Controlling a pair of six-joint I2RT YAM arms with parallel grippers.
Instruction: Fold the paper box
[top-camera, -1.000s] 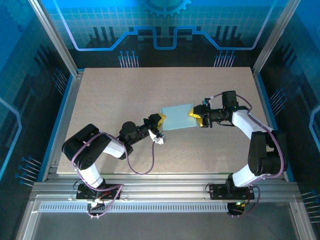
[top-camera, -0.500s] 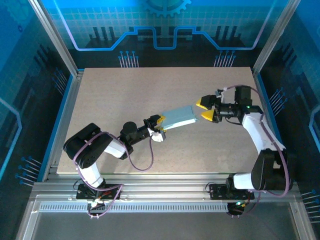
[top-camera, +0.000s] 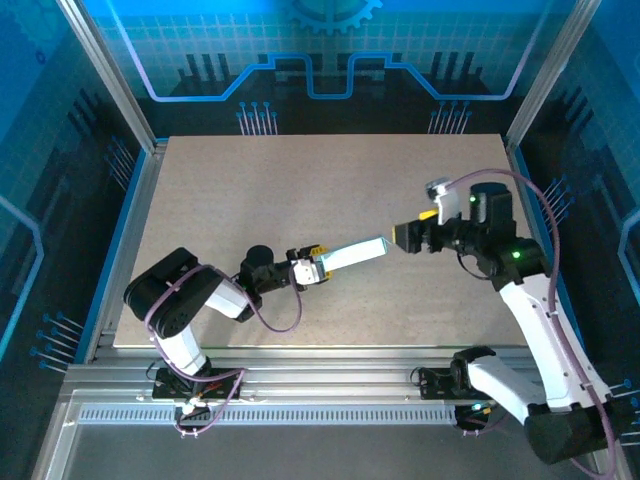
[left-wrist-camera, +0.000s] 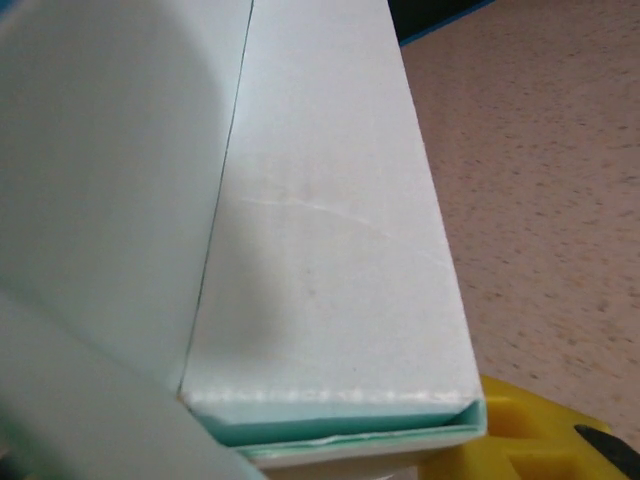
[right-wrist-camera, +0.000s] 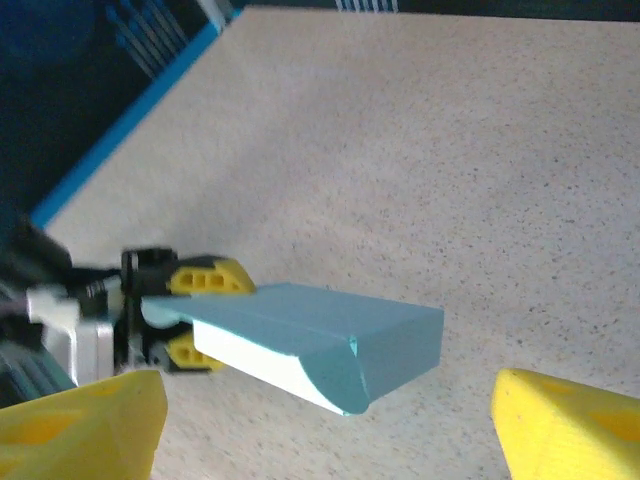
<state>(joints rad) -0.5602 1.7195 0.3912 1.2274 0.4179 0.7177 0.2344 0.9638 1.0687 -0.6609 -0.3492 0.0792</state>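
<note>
— How many of each thing are there?

— One paper box (top-camera: 353, 252), two arms, two grippers and one table (top-camera: 300, 180). The box is folded into a long, flat shape near the middle of the table, between the two grippers.

— Who has hold of it?

— The left gripper (top-camera: 316, 264). Its yellow fingers (right-wrist-camera: 205, 277) are closed on the box's near end, one above and one below. From that wrist, the box's pale top face (left-wrist-camera: 320, 250) runs away from the camera, with a yellow fingertip (left-wrist-camera: 535, 435) just under its edge.

— And the other one?

— The right gripper (top-camera: 408, 234) hangs just off the box's free end, not touching it. Its two yellow fingers (right-wrist-camera: 85, 425) are spread wide with nothing between them; from that wrist the box's rounded end (right-wrist-camera: 335, 350) points toward the gap.

— Anything else around, or in the way?

— A light purple cable (top-camera: 272, 322) loops from the left arm over the table's near part. A metal frame (top-camera: 110, 70) and blue panels stand around the table. Nothing lies between the box's free end and the right gripper.
</note>
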